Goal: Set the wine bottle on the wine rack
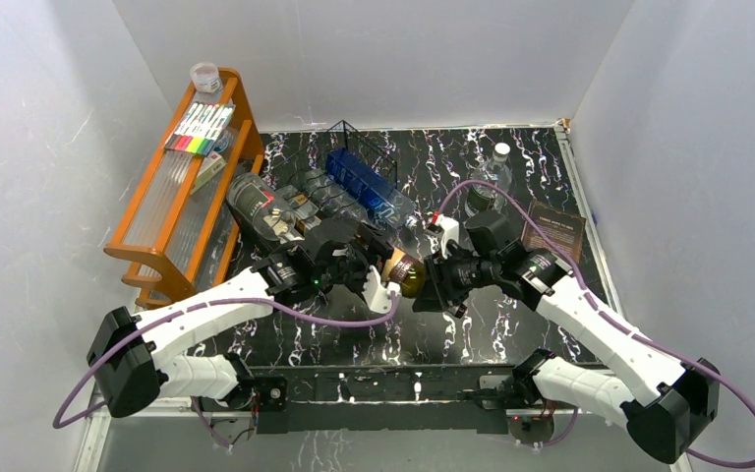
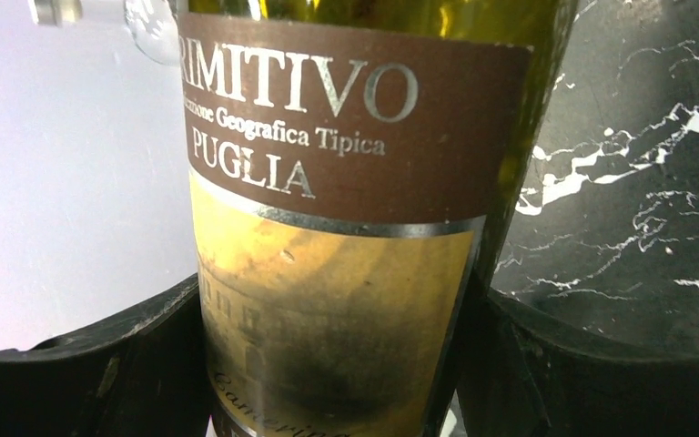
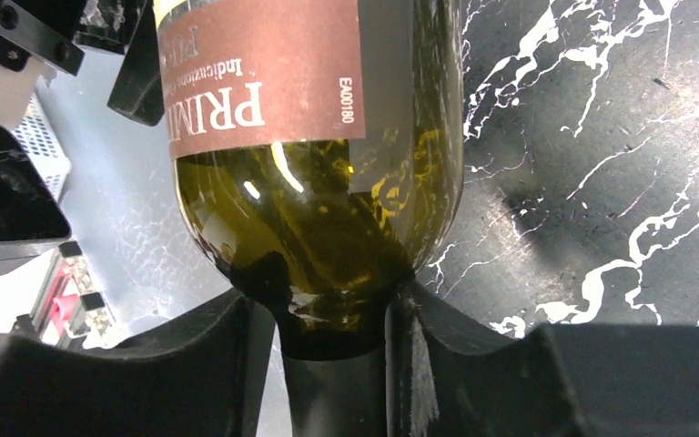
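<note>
Wine bottle (image 1: 406, 273) between both arms: left gripper (image 1: 381, 280) jaws clenched on labelled body, right gripper (image 1: 435, 277) jaws clenched on neck. Wine rack (image 1: 354, 138) near, behind.

The right gripper (image 3: 332, 319), with two black moulded fingers (image 3: 173, 373), pinches the narrow neck of the green glass wine bottle (image 3: 328, 218) just where the shoulder begins to swell. The bottle's brown paper label (image 3: 264, 73) carries white lettering that reads upside down. To the right of the bottle lies the black tabletop with white marble veining (image 3: 601, 137).
</note>
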Controlling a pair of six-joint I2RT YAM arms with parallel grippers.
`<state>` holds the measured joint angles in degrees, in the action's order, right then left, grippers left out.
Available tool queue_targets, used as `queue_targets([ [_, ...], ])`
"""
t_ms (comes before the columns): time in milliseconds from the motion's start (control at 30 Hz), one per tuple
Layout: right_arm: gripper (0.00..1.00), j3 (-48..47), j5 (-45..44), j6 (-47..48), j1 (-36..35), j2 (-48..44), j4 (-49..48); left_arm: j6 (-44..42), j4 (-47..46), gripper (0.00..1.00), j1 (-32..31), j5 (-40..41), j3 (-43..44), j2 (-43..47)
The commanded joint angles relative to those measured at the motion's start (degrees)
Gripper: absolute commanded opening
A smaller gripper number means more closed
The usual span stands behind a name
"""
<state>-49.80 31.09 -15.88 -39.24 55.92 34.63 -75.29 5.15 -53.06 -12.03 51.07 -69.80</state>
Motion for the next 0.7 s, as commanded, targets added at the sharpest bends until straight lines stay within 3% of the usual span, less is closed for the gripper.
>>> queue_targets([
  [0,0.47,0.1,-5.0,-1.1,-2.0,1.1,-4.5,4.1,-5.9,0.00,-0.6,-3.6,5.2,3.0],
  [200,0.28,1.0,-6.8,-1.5,-3.0,1.0,-5.7,6.8,-5.4,0.00,-0.6,-4.0,5.7,3.3],
  [300,0.03,1.0,-7.6,-1.9,-3.1,0.6,-6.4,7.8,-5.0,0.00,-0.6,-4.2,5.9,3.1],
  [367,0.00,1.0,-8.9,-2.3,-3.2,0.0,-6.6,9.6,-4.1,0.04,-0.6,-4.1,6.5,2.7],
  [433,0.00,1.1,-10.8,-2.7,-3.3,-1.1,-7.1,11.8,-1.9,0.19,-0.6,-3.9,7.7,1.7],
  [533,0.00,1.5,-14.0,-3.3,-3.4,-3.1,-8.1,14.4,0.9,0.58,-0.6,-2.7,8.2,0.5],
  [567,0.00,1.6,-14.6,-3.4,-3.4,-3.9,-8.6,15.1,1.0,0.85,-0.6,-2.3,7.6,0.2],
  [600,0.00,1.8,-15.2,-3.8,-3.4,-4.8,-9.3,15.5,0.9,0.97,-0.6,-1.9,6.8,0.1],
  [667,0.00,2.3,-16.3,-4.1,-3.4,-6.3,-10.0,16.9,-0.3,0.98,-0.6,-1.2,5.0,0.3],
])
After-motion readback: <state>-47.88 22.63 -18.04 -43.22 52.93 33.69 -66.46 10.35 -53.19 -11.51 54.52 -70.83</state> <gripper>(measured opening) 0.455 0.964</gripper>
